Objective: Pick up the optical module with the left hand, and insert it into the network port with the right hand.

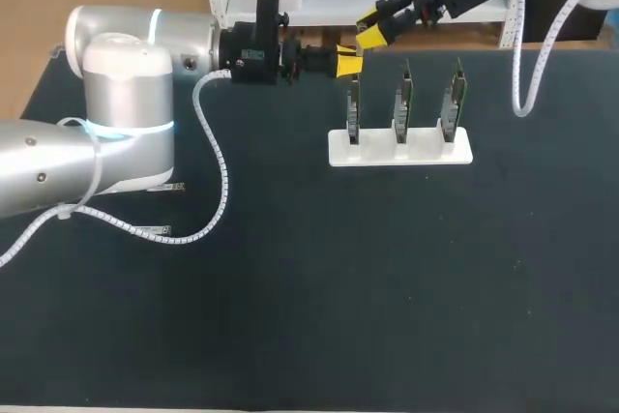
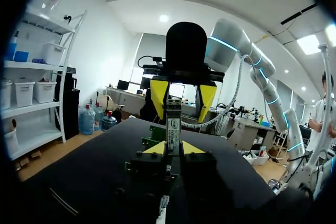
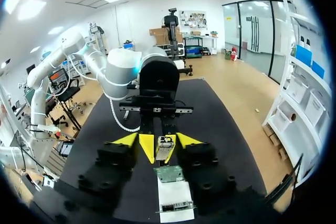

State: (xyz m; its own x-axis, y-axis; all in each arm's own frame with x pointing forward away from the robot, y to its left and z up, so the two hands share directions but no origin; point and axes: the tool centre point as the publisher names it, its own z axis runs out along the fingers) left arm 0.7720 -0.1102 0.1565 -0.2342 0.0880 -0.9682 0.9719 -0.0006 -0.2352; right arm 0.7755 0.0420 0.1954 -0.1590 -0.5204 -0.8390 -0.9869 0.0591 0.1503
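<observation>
1. The left arm comes in from the left side, with the left gripper point(image 1: 349, 62) held above the far part of the black table point(image 1: 319, 297).
2. The left jaws are clamped on the optical module point(image 2: 173, 124). One yellow tip presses each side of it, and the module stands out ahead of the tips.
3. The module is therefore off the table. It is carried in the left gripper, just behind the white holder point(image 1: 399, 150).
4. The right arm comes in from the far right corner. The right gripper point(image 1: 370, 28) meets the left gripper nose to nose.
5. The right jaws stand apart. In the right wrist view its yellow fingers point(image 3: 127, 141) lie outside the left gripper's tips and the module, with a gap on at least one side.
6. The holder sits flat on the table and carries three green circuit boards point(image 1: 402, 103), upright in a row.
7. From the right wrist, one board and the holder's white base show below the open fingers.
</observation>
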